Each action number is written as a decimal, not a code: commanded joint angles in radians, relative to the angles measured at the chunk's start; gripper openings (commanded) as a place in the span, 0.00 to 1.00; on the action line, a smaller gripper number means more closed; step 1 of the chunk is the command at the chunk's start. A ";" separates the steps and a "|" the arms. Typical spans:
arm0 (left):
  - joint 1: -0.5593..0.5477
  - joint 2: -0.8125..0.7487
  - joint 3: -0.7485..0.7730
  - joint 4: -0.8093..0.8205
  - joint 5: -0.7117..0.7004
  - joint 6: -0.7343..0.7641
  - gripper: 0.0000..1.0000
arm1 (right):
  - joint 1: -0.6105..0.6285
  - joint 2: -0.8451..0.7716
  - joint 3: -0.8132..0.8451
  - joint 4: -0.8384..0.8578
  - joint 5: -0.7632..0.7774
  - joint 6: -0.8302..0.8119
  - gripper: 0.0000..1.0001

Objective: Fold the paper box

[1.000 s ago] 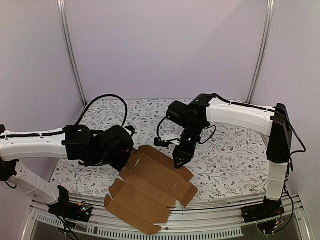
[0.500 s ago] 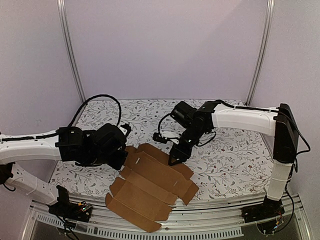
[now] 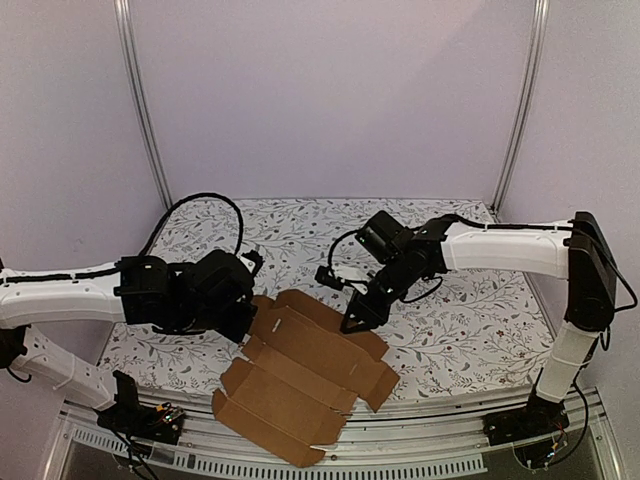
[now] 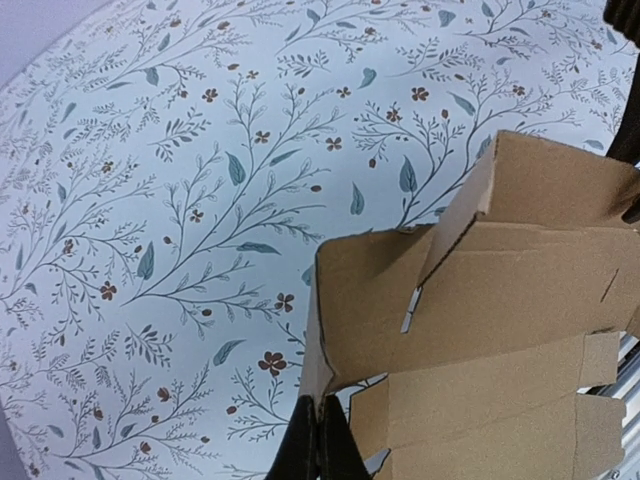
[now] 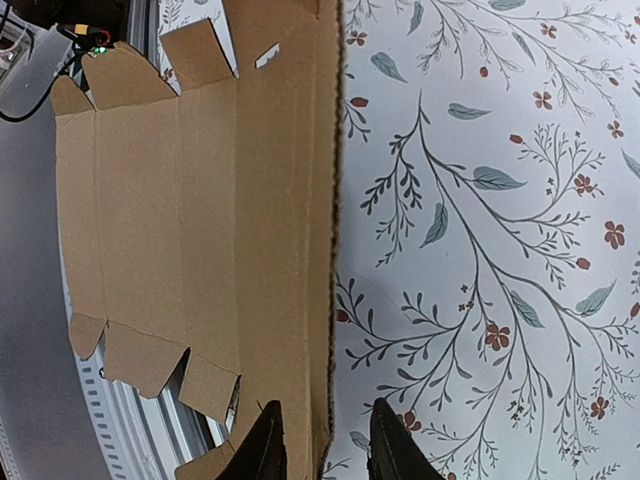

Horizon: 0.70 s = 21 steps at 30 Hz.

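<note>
Lying unfolded: creased brown paper box [image 3: 306, 364].

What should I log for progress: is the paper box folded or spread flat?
Spread, not folded: the paper box lies as an open sheet, flaps out; one edge lifted.

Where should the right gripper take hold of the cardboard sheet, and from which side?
Grip the cardboard sheet by its long straight far-right edge, coming from above: that edge is raised and unobstructed, and the right gripper's open fingers straddle it.
</note>
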 commanded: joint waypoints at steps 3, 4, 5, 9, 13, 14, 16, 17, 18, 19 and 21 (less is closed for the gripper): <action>0.021 0.014 -0.011 0.028 0.018 -0.011 0.00 | -0.004 -0.035 -0.037 0.063 -0.024 0.037 0.25; 0.021 0.013 -0.009 0.028 0.018 -0.010 0.00 | -0.004 -0.034 -0.040 0.063 -0.023 0.039 0.25; 0.022 0.013 -0.010 0.028 0.018 -0.010 0.00 | -0.005 -0.032 -0.043 0.063 -0.021 0.039 0.25; 0.024 0.014 -0.011 0.027 0.021 -0.014 0.00 | -0.005 -0.027 -0.052 0.062 -0.016 0.039 0.18; 0.025 0.013 -0.013 0.027 0.019 -0.017 0.00 | -0.005 -0.029 -0.060 0.063 -0.016 0.041 0.03; 0.025 0.012 -0.015 0.025 0.018 -0.018 0.00 | -0.005 -0.032 -0.063 0.063 -0.013 0.042 0.00; 0.026 0.010 -0.016 0.021 0.017 -0.019 0.00 | -0.005 -0.035 -0.066 0.062 -0.014 0.045 0.00; 0.027 0.010 -0.017 0.020 0.016 -0.020 0.00 | -0.005 -0.036 -0.067 0.061 -0.016 0.046 0.00; 0.029 0.008 -0.017 0.019 0.016 -0.020 0.00 | -0.004 -0.037 -0.066 0.059 -0.019 0.048 0.00; 0.031 0.008 -0.017 0.018 0.017 -0.021 0.00 | -0.004 -0.040 -0.066 0.059 -0.023 0.050 0.00; 0.036 0.006 -0.015 0.018 0.020 -0.021 0.00 | -0.005 -0.045 -0.064 0.056 -0.025 0.056 0.00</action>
